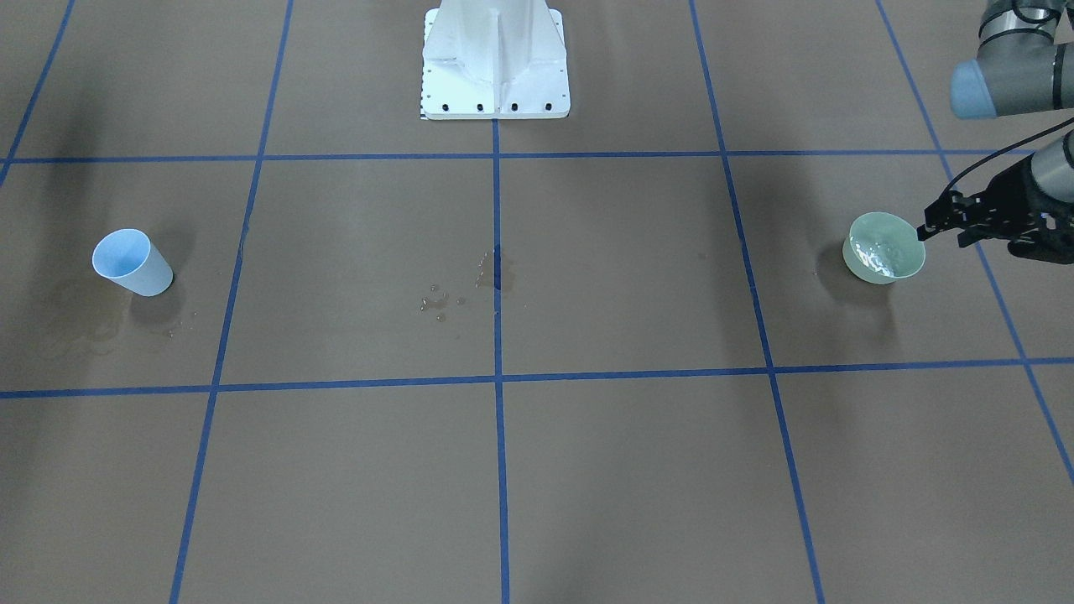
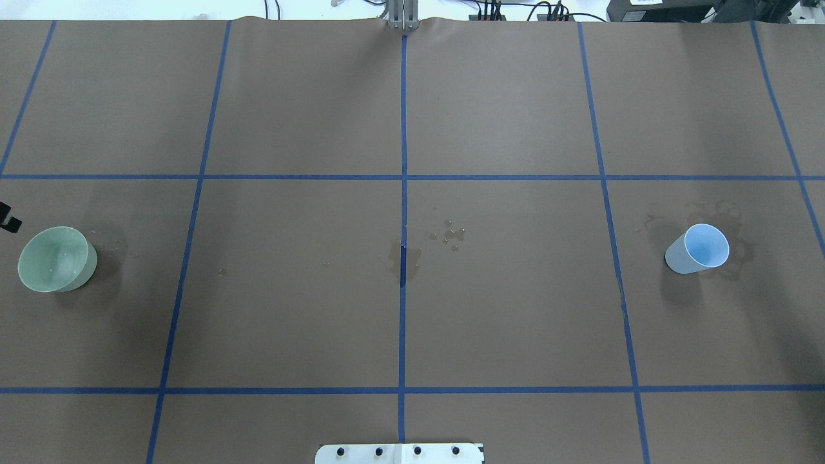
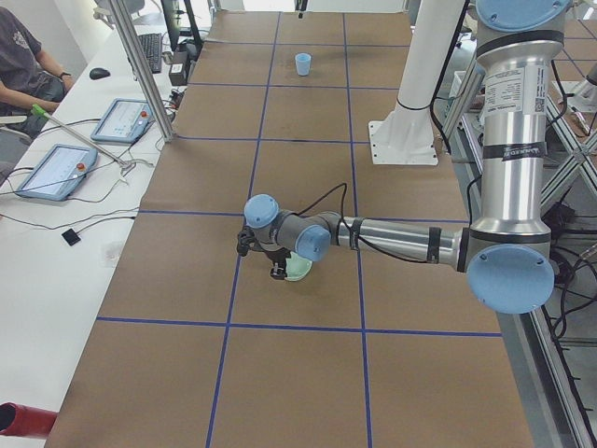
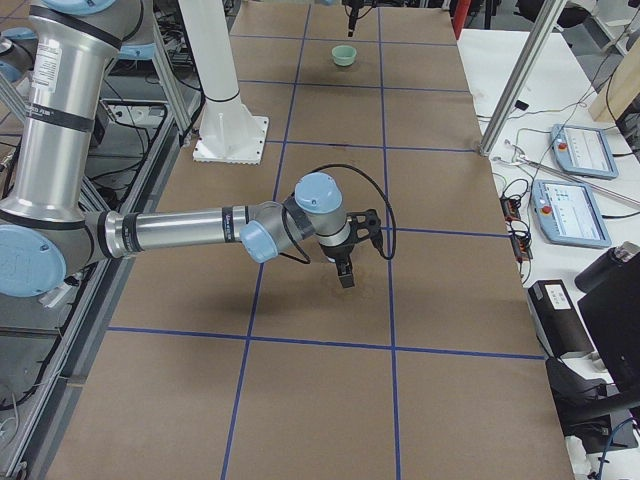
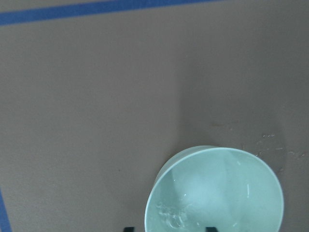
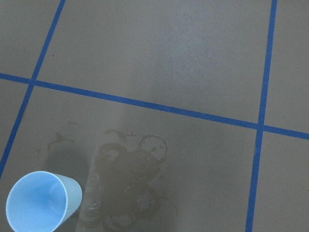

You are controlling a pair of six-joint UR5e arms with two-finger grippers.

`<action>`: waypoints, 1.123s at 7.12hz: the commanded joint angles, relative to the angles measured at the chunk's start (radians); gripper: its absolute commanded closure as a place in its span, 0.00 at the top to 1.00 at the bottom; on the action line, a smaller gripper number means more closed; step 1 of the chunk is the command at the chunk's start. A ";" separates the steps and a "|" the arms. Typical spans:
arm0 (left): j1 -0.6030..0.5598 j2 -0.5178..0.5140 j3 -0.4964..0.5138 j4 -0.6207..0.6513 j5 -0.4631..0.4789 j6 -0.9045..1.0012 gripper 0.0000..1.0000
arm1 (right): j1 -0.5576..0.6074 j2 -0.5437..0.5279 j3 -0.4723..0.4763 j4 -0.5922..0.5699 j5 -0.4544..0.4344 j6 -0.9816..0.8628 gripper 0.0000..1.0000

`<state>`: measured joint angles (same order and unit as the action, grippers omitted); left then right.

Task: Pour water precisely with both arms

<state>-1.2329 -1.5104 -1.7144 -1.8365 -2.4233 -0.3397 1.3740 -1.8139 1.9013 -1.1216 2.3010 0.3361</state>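
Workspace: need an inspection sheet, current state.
Surface: brown paper, blue tape grid; droplets mid-table, ring marks beside blue cup.
Job's things: green bowl upright, water inside; blue cup upright, no water visible.
Clutter: nothing seen.
Tools: left tool open at bowl rim; right tool near blue cup, open.
Cables: black cable looped at right wrist.
Surroundings: operator, tablets on side bench.

Table (image 2: 296, 290) matt brown paper; bowl (image 2: 55, 259) smooth, glossy; cup (image 2: 699, 248) matt plastic; arms (image 3: 508, 140) satin metal, glossy caps; water (image 5: 174, 217) shiny.
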 commanded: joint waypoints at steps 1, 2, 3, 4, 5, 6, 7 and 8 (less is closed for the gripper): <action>-0.126 0.041 -0.043 0.014 -0.002 0.150 1.00 | 0.045 0.025 -0.071 -0.026 0.011 -0.081 1.00; -0.213 0.062 -0.036 0.043 -0.002 0.239 1.00 | 0.068 0.065 -0.096 -0.125 0.017 -0.125 1.00; -0.280 0.062 -0.007 0.075 0.001 0.307 1.00 | 0.107 0.109 -0.116 -0.271 0.062 -0.287 1.00; -0.325 0.059 0.048 0.089 0.001 0.347 1.00 | 0.150 0.184 -0.126 -0.444 0.093 -0.412 1.00; -0.342 0.056 0.064 0.100 0.003 0.344 1.00 | 0.163 0.206 -0.122 -0.527 0.097 -0.426 1.00; -0.353 0.021 0.053 0.217 0.003 0.343 1.00 | 0.165 0.199 -0.126 -0.526 0.095 -0.428 1.00; -0.353 -0.002 0.053 0.265 0.003 0.344 1.00 | 0.163 0.191 -0.128 -0.523 0.092 -0.421 1.00; -0.355 0.001 0.047 0.266 0.003 0.344 1.00 | 0.163 0.177 -0.128 -0.523 0.081 -0.417 1.00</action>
<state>-1.5838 -1.5003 -1.6631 -1.6001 -2.4207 0.0035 1.5361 -1.6249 1.7744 -1.6398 2.3910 -0.0832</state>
